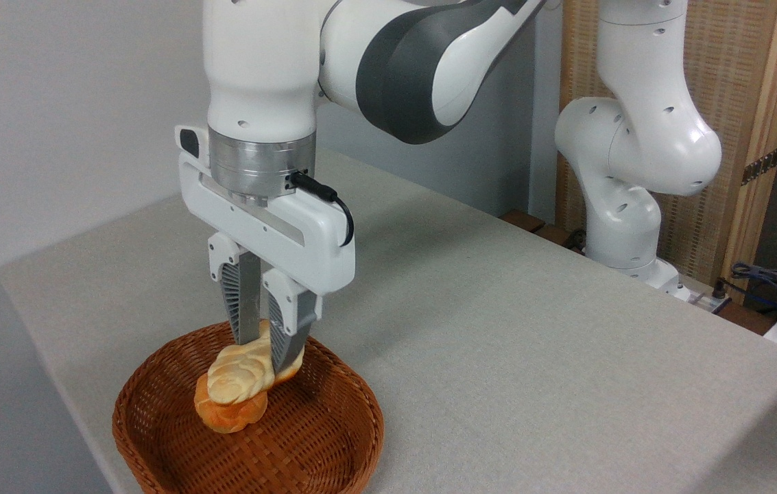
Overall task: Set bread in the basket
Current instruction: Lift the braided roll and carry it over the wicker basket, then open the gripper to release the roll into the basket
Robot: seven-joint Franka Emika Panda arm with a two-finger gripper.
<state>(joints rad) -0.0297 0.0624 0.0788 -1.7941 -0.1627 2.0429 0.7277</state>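
The bread (241, 374) is clamped at one end by the pincer (263, 350) and hung tilted inside the basket (333, 439), its lower end touching an orange roll (227, 415) directly beneath, presumably for release.

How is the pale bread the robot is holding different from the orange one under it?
The pale cream braided loaf is long and pinched between the two-finger gripper; the small round orange-golden roll is stubby and free. The loaf tilts down over the roll, which lies in the reddish-brown woven wicker basket. Both look knotted and baked.
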